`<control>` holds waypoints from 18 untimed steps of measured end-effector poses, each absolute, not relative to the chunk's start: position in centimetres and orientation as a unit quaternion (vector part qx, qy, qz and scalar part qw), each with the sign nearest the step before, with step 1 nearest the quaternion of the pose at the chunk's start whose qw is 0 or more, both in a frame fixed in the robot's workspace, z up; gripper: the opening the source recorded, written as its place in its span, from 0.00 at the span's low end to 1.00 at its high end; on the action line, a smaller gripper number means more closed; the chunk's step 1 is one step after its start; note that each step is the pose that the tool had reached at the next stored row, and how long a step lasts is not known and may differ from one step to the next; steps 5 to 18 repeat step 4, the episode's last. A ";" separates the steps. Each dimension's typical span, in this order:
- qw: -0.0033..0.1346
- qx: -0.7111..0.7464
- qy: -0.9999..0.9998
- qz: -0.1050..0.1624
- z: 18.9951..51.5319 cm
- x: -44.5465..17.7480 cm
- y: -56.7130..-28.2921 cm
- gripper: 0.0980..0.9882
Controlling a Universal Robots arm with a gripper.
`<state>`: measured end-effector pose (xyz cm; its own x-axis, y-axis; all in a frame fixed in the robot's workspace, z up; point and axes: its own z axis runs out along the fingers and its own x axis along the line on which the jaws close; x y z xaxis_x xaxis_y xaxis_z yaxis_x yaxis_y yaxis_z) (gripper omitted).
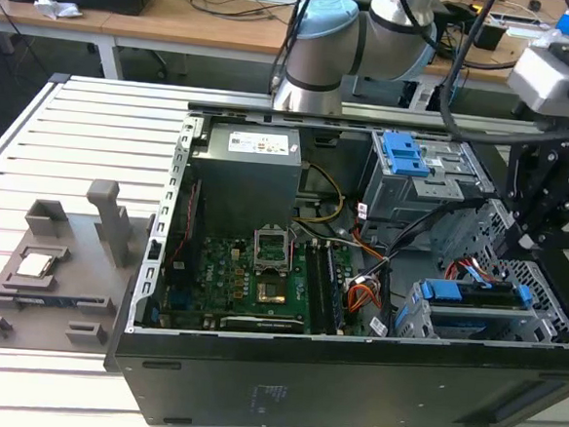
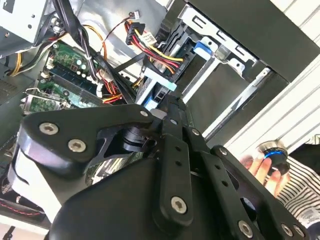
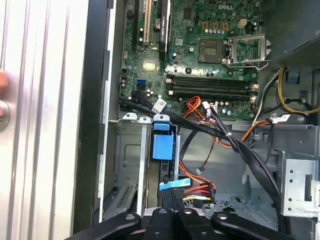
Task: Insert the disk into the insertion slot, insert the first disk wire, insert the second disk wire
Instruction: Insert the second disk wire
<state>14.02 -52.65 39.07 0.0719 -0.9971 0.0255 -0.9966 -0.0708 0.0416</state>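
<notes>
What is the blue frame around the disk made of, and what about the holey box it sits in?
The disk's blue frame looks like smooth moulded plastic: bright, even colour with a soft shine. The insertion slot looks like thin bare sheet metal: silver-grey, punched with rows of small holes, with folded edges.

Slatted table (image 1: 86, 121): computer case (image 1: 351, 384), grey fixture (image 1: 56, 266).

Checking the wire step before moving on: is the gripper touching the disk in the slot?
No. In the exterior view the gripper is above the disk, with a clear gap between them.
</notes>
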 end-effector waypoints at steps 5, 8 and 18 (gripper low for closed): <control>0.024 0.732 -0.681 -0.005 39.1 14.0 -52.6 0.01; 0.024 0.732 -0.681 -0.005 39.1 14.0 -52.6 0.01; 0.024 0.732 -0.681 -0.005 39.1 14.0 -52.6 0.01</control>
